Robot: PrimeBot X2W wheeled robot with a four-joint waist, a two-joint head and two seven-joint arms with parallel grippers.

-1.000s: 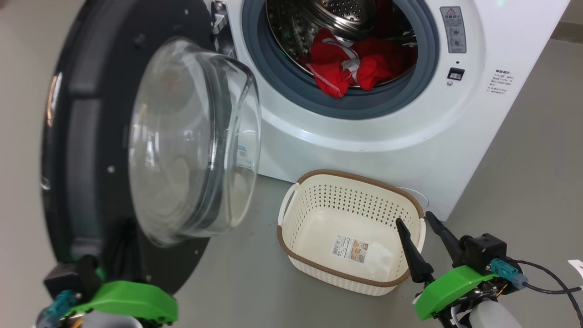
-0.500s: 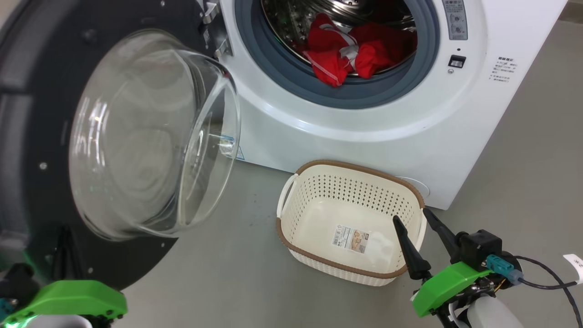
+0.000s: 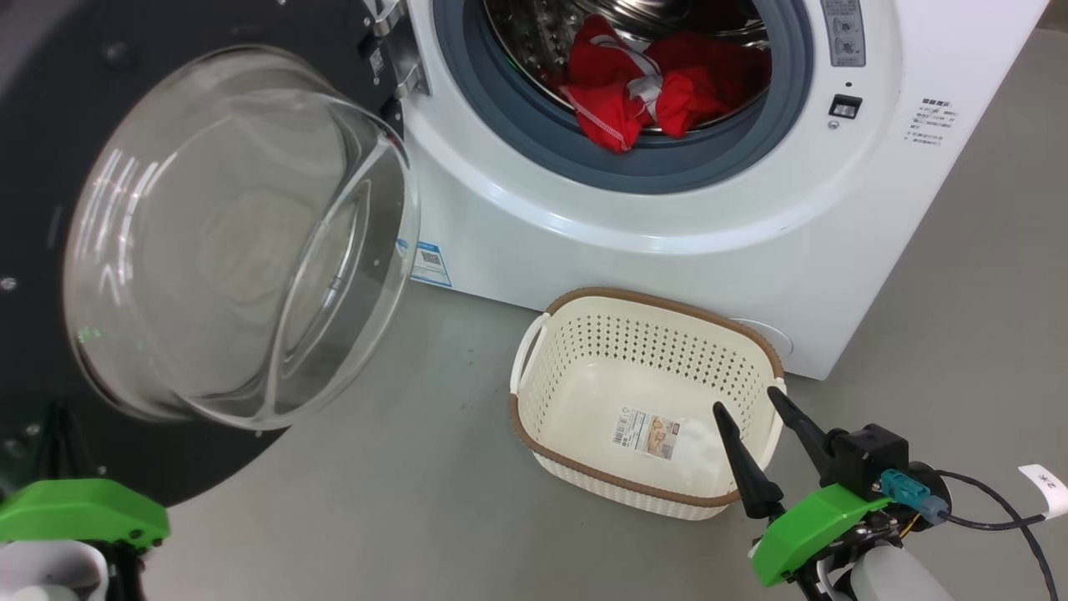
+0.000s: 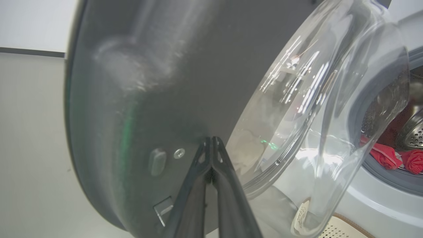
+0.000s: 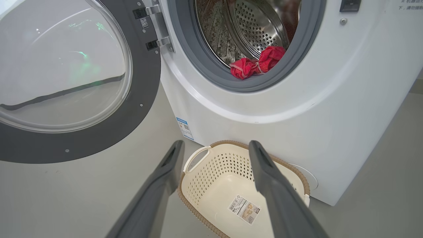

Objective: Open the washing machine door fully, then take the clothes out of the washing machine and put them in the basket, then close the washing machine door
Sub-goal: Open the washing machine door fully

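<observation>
Door status: washing machine door (image 3: 234,242) has swung wider to the left, uncovering the blue sticker (image 3: 428,259); opening looks nearly complete. Left end effector (image 4: 211,140) pressed together at its inner rim. Right end effector (image 3: 744,401) spread by the basket (image 3: 584,472). Clothes (image 3: 642,92) in the washing machine (image 3: 667,242) drum. Sticker and basket label (image 3: 647,432) illegible.

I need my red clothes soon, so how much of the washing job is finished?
Done: the door is swung wide open. In hand: the shut left jaws are by the door's dark inner rim, and the open right jaws hover near the basket. Left: the red clothes lie in the washer, the basket is empty, and the door needs closing afterwards.
</observation>
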